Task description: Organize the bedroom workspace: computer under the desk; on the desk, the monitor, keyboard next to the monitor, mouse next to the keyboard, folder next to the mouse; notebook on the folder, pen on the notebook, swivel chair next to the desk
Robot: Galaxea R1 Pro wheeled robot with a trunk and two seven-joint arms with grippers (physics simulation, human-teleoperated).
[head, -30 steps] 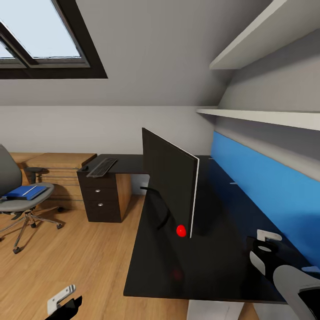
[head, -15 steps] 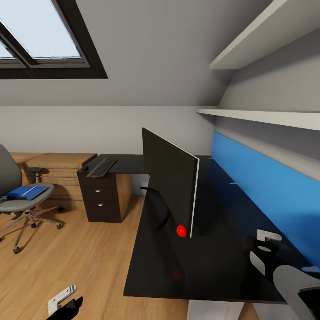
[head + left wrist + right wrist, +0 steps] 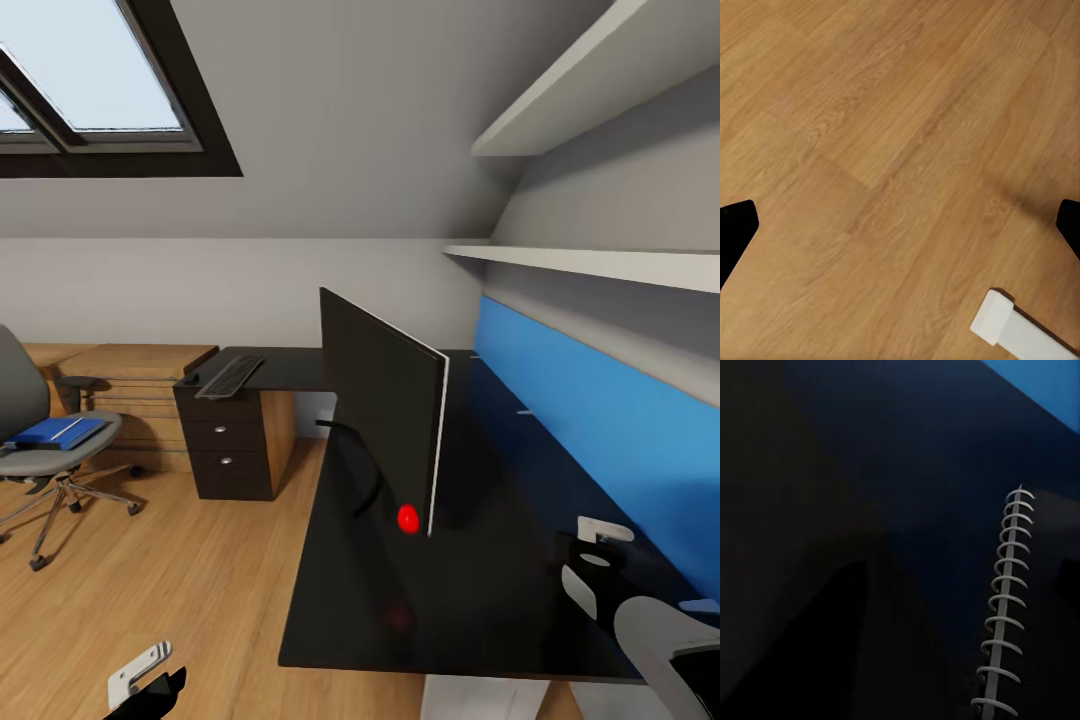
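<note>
The black monitor (image 3: 385,420) stands on the glossy black desk (image 3: 470,590), turned with a flat side toward the blue wall panel. On the desk's far wing lie the keyboard (image 3: 230,375) and, just left of it, the tiny mouse (image 3: 190,379). At the left, the grey swivel chair (image 3: 20,400) holds the blue folder (image 3: 50,434), with the pen (image 3: 70,429) on the folder. My right gripper (image 3: 592,548) hovers over the desk's right end. In the right wrist view, the dark notebook's spiral binding (image 3: 1003,607) lies just below it. My left gripper (image 3: 900,225) hangs open over bare floor.
A black drawer unit (image 3: 225,445) stands under the desk's far wing, with a light-wood chest (image 3: 135,385) behind it. A blue wall panel (image 3: 600,420) and two shelves (image 3: 600,262) line the right wall. A pale box shape (image 3: 485,700) shows under the desk's near edge.
</note>
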